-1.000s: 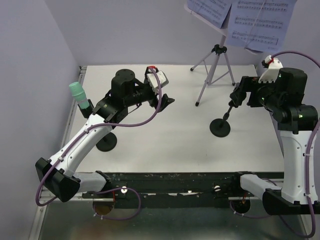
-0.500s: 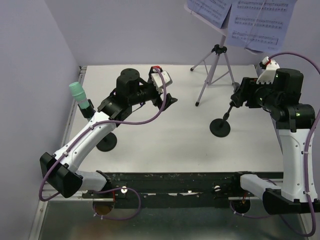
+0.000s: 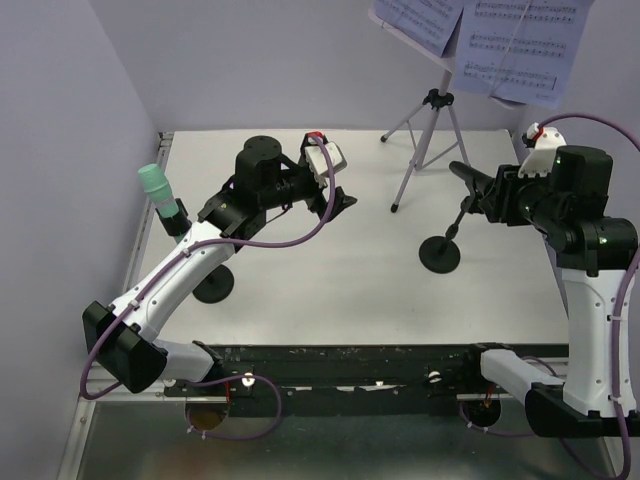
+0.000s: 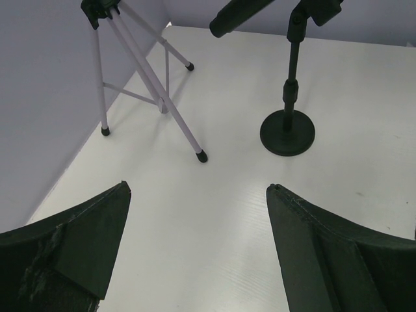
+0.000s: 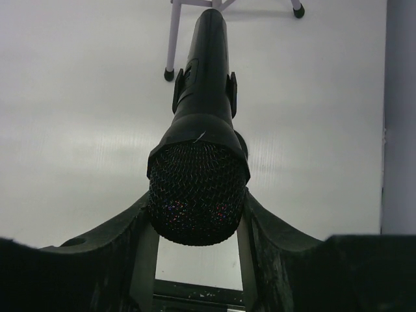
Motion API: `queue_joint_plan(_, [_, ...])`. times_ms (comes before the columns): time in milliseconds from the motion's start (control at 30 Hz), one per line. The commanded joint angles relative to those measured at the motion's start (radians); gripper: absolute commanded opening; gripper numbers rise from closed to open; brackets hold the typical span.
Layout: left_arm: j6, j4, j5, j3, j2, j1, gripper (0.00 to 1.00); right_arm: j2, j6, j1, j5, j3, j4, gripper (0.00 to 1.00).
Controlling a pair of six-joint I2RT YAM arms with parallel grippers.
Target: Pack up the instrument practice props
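Black microphone point(image 5: 198, 130) sits tilted in the clip of its short round-based pole point(image 3: 441, 256), its mesh head clamped between the fingers of the right hand point(image 3: 497, 194). On the left of the surface point(image 3: 330, 290), the mint-green microphone point(image 3: 153, 183) stands on the second pole point(image 3: 212, 288), with the left arm point(image 3: 180, 270) crossing in front of it. The left hand point(image 4: 198, 188) hovers spread wide, holding nothing. Beyond them, the silver tripod point(image 3: 428, 140) carries printed sheet-music pages point(image 3: 520, 45) at the far edge.
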Motion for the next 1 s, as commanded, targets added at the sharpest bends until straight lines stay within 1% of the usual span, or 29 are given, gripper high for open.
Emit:
queue_joint_plan(0, [0.003, 0.035, 0.026, 0.016, -0.008, -0.007, 0.95, 0.0, -0.039, 0.005, 0.047, 0.021, -0.054, 0.34])
queue_joint_plan(33, [0.005, 0.038, 0.024, 0.015, -0.008, -0.008, 0.95, 0.001, -0.045, 0.005, 0.052, 0.023, -0.054, 0.3])
queue_joint_plan(100, [0.002, 0.041, 0.023, 0.01, -0.01, -0.008, 0.95, 0.003, -0.052, 0.003, 0.049, 0.021, -0.054, 0.3])
queue_joint_plan(133, [0.002, 0.043, 0.023, 0.009, -0.011, -0.008, 0.95, 0.007, -0.052, 0.003, 0.043, 0.02, -0.053, 0.33])
queue_joint_plan(167, [0.0, 0.043, 0.023, 0.007, -0.011, -0.008, 0.95, 0.01, -0.051, 0.005, 0.037, 0.021, -0.053, 0.4])
queue_joint_plan(200, [0.0, 0.043, 0.023, 0.007, -0.011, -0.008, 0.95, 0.013, -0.048, 0.003, 0.032, 0.024, -0.053, 0.5])
queue_joint_plan(267, [0.002, 0.046, 0.021, 0.004, -0.013, -0.008, 0.95, 0.03, -0.037, 0.003, 0.014, 0.04, -0.05, 0.64])
queue_joint_plan(400, [-0.003, 0.046, 0.02, -0.003, -0.019, -0.008, 0.95, 0.073, -0.02, 0.005, -0.029, 0.078, -0.045, 0.74])
queue_joint_plan(533, [0.0, 0.046, 0.017, -0.007, -0.022, -0.008, 0.95, 0.115, -0.008, 0.003, -0.041, 0.116, -0.045, 0.76])
queue_joint_plan(567, [0.002, 0.046, 0.018, -0.005, -0.023, -0.008, 0.95, 0.122, -0.005, 0.003, -0.045, 0.121, -0.045, 0.76])
queue_joint_plan(600, [0.002, 0.047, 0.015, -0.005, -0.023, -0.007, 0.95, 0.128, -0.003, 0.005, -0.041, 0.125, -0.045, 0.73])
queue_joint_plan(733, [0.0, 0.047, 0.006, -0.007, -0.026, -0.008, 0.95, 0.136, -0.008, 0.005, -0.035, 0.126, -0.047, 0.54])
queue_joint_plan(767, [0.002, 0.046, 0.004, -0.01, -0.025, -0.008, 0.95, 0.133, -0.009, 0.005, -0.035, 0.121, -0.048, 0.51])
queue_joint_plan(867, [0.01, 0.041, 0.0, -0.008, -0.022, -0.007, 0.95, 0.121, -0.008, 0.003, -0.038, 0.106, -0.05, 0.45])
queue_joint_plan(900, [0.013, 0.041, 0.001, -0.008, -0.022, -0.008, 0.95, 0.116, -0.009, 0.005, -0.04, 0.101, -0.053, 0.41])
queue_joint_plan(933, [0.014, 0.04, 0.001, -0.008, -0.02, -0.008, 0.95, 0.113, -0.014, 0.005, -0.049, 0.095, -0.053, 0.31])
queue_joint_plan(967, [0.016, 0.038, 0.001, -0.01, -0.02, -0.008, 0.95, 0.112, -0.022, 0.005, -0.058, 0.09, -0.053, 0.22])
